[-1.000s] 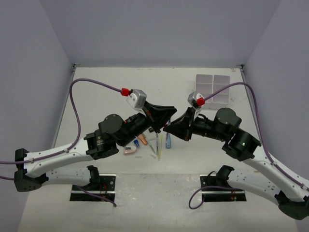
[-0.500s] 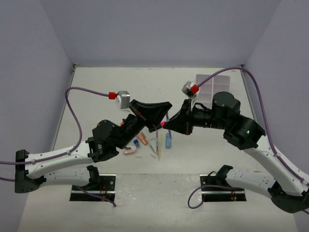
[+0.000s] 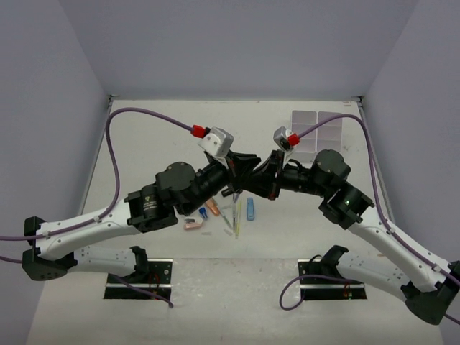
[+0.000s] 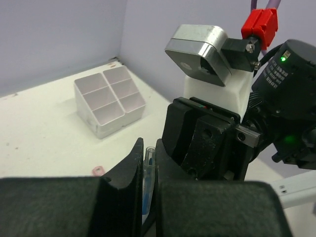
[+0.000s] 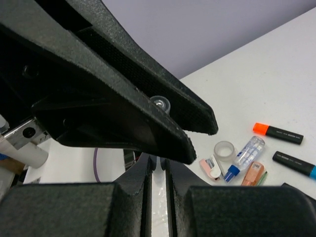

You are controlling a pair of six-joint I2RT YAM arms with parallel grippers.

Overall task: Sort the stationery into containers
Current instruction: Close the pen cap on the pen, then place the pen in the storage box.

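My left gripper [image 3: 237, 185] [image 4: 148, 150] is shut on a thin clear pen [image 4: 147, 170] with a blue core, held above the table. My right gripper [image 3: 251, 182] [image 5: 158, 160] faces it almost tip to tip, shut on a thin clear piece [image 5: 159, 197]; I cannot tell if that is the same pen. Below them lie loose stationery: thin pens [image 3: 235, 215], a blue piece [image 3: 250, 208], a copper piece [image 3: 213, 210], a pink piece [image 3: 192, 224]. The white six-compartment organiser [image 3: 316, 133] [image 4: 109, 101] stands at the far right.
The right wrist view shows an orange-capped highlighter [image 5: 277, 133], a blue-capped highlighter [image 5: 295, 164], a tape roll [image 5: 224, 150], a small blue-capped bottle [image 5: 244, 157] and a pink piece [image 5: 210, 168] on the table. Purple cables [image 3: 144, 115] arc over both arms.
The two wrists have shifted only a little, so the grippers still meet nose to nose above the pile. Both stay shut throughout.
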